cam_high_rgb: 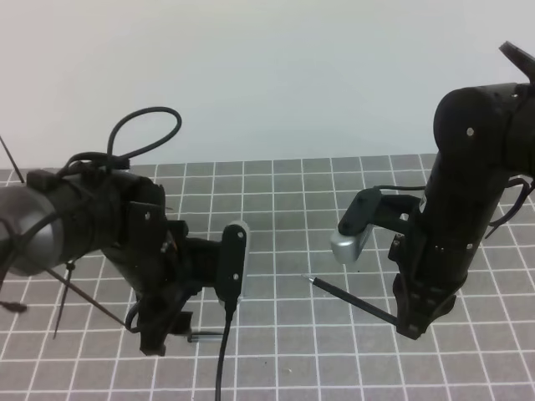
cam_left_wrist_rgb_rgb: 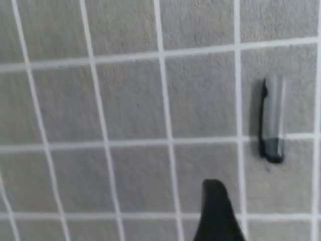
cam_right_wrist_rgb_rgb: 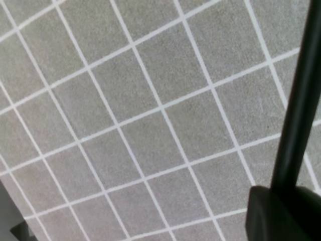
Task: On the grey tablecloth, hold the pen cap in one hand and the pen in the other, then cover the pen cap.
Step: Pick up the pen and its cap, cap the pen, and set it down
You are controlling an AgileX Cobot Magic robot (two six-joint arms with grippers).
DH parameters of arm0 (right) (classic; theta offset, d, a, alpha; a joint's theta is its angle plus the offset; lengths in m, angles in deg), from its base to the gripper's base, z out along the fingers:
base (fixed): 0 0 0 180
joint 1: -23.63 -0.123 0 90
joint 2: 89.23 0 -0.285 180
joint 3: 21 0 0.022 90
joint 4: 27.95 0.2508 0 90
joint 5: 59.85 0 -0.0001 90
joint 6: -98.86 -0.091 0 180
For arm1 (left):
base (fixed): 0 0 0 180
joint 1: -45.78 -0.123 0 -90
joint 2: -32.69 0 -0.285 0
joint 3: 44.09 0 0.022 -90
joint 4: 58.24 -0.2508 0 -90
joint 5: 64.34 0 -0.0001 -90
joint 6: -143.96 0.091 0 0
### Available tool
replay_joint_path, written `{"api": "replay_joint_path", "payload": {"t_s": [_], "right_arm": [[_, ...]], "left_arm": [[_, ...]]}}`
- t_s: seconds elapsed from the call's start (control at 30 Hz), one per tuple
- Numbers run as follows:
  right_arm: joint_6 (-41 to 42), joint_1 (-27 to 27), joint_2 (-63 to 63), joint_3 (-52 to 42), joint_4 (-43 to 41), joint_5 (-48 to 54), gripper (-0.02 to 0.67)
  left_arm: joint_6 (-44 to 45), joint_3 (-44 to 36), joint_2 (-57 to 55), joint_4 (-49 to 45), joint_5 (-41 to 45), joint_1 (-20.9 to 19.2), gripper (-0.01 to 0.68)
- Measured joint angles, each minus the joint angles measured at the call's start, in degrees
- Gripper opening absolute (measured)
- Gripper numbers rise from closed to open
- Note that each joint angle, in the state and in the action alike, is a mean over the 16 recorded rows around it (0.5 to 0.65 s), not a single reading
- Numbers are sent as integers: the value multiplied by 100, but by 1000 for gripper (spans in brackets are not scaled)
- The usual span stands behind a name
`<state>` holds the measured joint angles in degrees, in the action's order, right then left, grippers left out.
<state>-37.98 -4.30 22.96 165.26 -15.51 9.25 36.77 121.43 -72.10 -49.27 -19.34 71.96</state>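
A grey tablecloth [cam_high_rgb: 334, 192] gridded in white meets a pale wall. The left gripper [cam_high_rgb: 167, 330], fingers apart, hangs over the pen cap [cam_left_wrist_rgb_rgb: 272, 120] lying near the front edge. The right gripper [cam_high_rgb: 411, 322] clamps the pen [cam_high_rgb: 351, 297].

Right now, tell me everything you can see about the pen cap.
The pen cap is a short tube, greyish along its body with a darker end and a thin black clip running down one side; it looks like plastic. It lies flat on the grey tablecloth, across one white grid line. Nothing grips it: in the left wrist view only one dark fingertip shows, apart from the cap. In the high view it appears as a small sliver on the cloth beside the left gripper. Its open end is not clearly visible.
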Motion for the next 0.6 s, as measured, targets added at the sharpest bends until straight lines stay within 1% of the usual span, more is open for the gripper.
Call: {"api": "replay_joint_path", "payload": {"t_s": [0.27, 0.6], "right_arm": [[-12, 0, 0, 0, 0, 0, 67], [-43, 0, 0, 0, 53, 0, 67]], "left_arm": [[344, 0, -306, 145, -229, -3, 372], [234, 0, -652, 198, -232, -3, 346]]}}
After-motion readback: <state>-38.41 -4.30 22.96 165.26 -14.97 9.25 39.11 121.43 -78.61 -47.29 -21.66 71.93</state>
